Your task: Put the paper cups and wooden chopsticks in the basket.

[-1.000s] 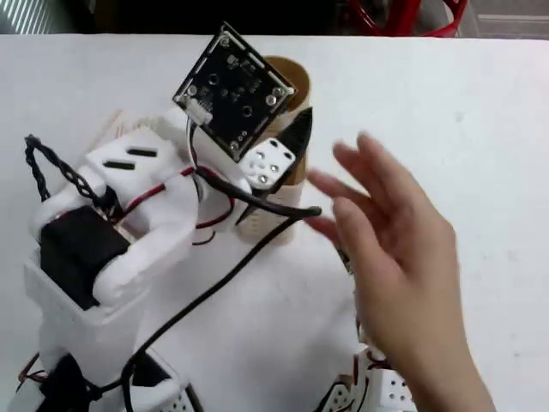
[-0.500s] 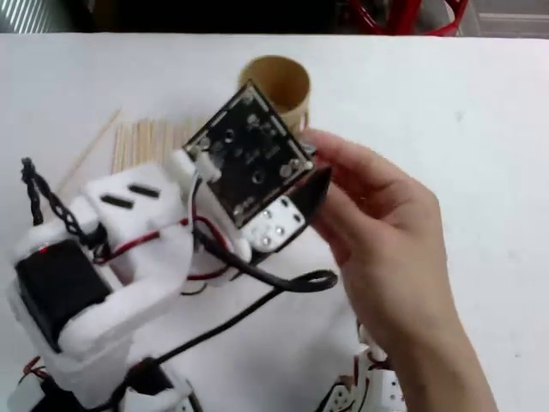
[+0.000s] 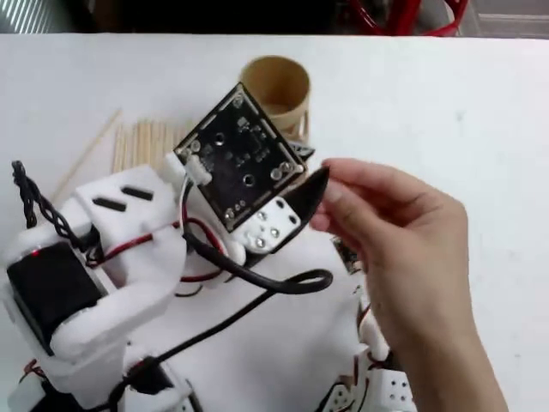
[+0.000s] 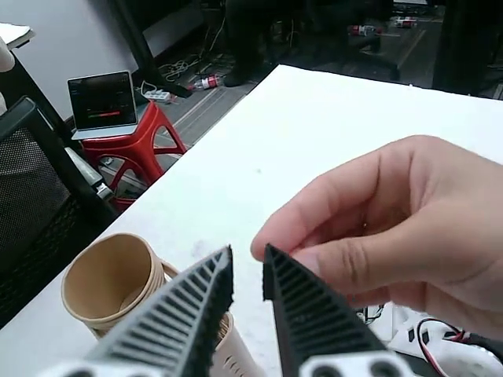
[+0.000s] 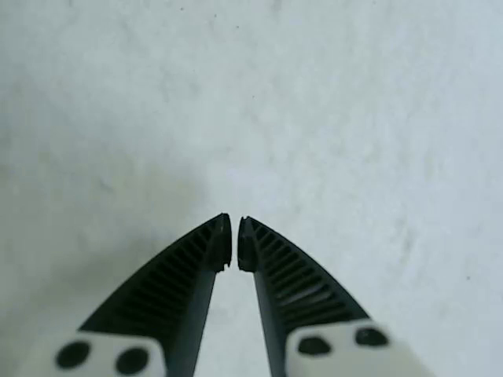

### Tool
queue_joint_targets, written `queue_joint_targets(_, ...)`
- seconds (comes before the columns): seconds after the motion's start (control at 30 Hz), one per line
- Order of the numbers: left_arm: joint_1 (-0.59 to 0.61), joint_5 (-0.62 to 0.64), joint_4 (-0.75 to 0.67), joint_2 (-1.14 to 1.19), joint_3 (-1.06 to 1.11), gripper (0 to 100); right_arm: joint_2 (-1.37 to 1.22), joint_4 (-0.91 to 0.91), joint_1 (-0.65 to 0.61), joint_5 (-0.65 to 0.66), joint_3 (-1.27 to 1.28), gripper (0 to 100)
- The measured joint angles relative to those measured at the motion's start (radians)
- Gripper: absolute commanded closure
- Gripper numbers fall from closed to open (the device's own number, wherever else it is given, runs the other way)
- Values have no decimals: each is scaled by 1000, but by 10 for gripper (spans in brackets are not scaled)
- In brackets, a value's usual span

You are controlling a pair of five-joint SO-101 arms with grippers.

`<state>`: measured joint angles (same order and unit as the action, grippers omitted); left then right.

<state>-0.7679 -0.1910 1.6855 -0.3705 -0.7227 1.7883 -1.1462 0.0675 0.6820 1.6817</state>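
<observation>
The paper cup (image 3: 276, 86) is plain tan-brown inside and out, the wooden chopsticks (image 3: 146, 142) are pale natural wood, and the table (image 3: 463, 112) is white with faint grey mottling. The left gripper (image 4: 247, 263) and the right gripper (image 5: 234, 228) each have black fingers with a ribbed pattern on the inner faces, set on white mounts. The camera board (image 3: 240, 159) is black with silver points, its cable (image 3: 257, 276) is black, the arm housing (image 3: 137, 257) is white, and the stool (image 4: 137, 149) is red.
</observation>
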Motion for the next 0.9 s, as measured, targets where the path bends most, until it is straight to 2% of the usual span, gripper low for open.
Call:
queue_joint_targets(0.37,2,-2,0,0,0,910,0,0,0,0,0,970)
queue_joint_targets(0.43,52,-2,0,0,0,910,0,0,0,0,0,970)
queue_joint_targets(0.53,183,-2,-25,0,14,910,0,0,0,0,0,970)
queue_joint_targets(0.67,419,-2,-118,0,87,910,0,0,0,0,0,970)
queue_joint_targets(0.9,801,-2,-267,0,405,910,0,0,0,0,0,970)
